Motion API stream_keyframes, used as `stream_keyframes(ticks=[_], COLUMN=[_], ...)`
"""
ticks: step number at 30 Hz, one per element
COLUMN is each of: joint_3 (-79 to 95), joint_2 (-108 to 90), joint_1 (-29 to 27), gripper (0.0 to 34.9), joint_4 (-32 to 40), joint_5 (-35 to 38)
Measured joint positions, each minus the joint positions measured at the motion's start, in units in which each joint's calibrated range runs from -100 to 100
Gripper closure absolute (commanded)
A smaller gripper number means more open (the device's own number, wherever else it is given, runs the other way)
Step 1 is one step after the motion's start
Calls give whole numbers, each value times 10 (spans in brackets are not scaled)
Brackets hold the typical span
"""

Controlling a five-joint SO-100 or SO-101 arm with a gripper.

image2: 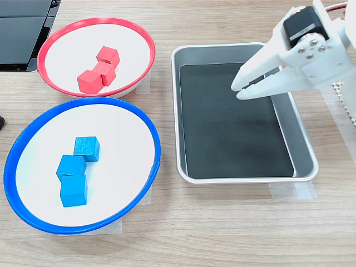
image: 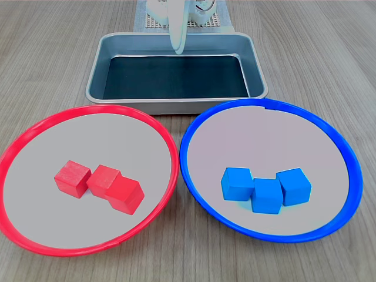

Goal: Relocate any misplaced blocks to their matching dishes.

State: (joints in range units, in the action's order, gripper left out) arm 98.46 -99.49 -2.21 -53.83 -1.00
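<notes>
Silver tray (image2: 303, 146) beneath empty tool (image2: 239, 89), unobstructed

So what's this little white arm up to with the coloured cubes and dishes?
It is a sorting job, and by the look of it the sorting is finished. Three red blocks lie in the red-rimmed dish, three blue blocks in the blue-rimmed dish. The silver tray behind them has nothing in it. The arm's gripper hangs over the tray, holding nothing, its jaws nearly closed.
</notes>
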Motion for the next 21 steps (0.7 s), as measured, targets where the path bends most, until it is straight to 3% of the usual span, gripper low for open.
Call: stream_keyframes(ticks=[21], joint_3=[0], joint_2=[1], joint_1=[0], gripper=[346], joint_4=[0], joint_5=[-3])
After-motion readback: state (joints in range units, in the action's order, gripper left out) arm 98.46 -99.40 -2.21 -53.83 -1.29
